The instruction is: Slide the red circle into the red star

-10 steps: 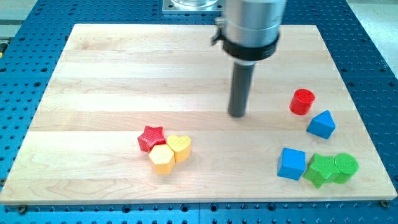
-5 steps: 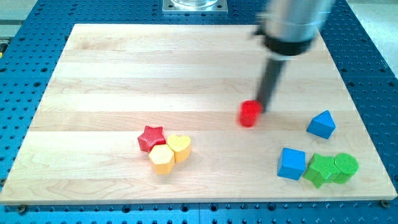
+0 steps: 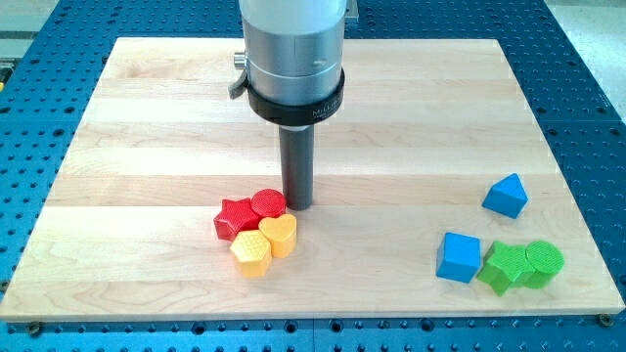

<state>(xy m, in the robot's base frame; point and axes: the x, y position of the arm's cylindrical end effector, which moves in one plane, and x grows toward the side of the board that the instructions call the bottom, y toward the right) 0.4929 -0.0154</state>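
Note:
The red circle (image 3: 268,203) lies left of the board's middle, touching the red star (image 3: 235,218) on the star's upper right. My tip (image 3: 298,203) stands right against the red circle's right side. A yellow heart (image 3: 279,235) and a yellow hexagon (image 3: 250,251) sit just below, packed against the two red blocks.
A blue triangle (image 3: 506,196) lies at the view's right. Below it stand a blue cube (image 3: 459,257), a green star (image 3: 505,267) and a green circle (image 3: 544,261) in a row near the wooden board's (image 3: 147,117) bottom right corner.
My tip swept from the right to the left of middle, pushing the red circle along until it met the red star. The star and yellow blocks shifted slightly left.

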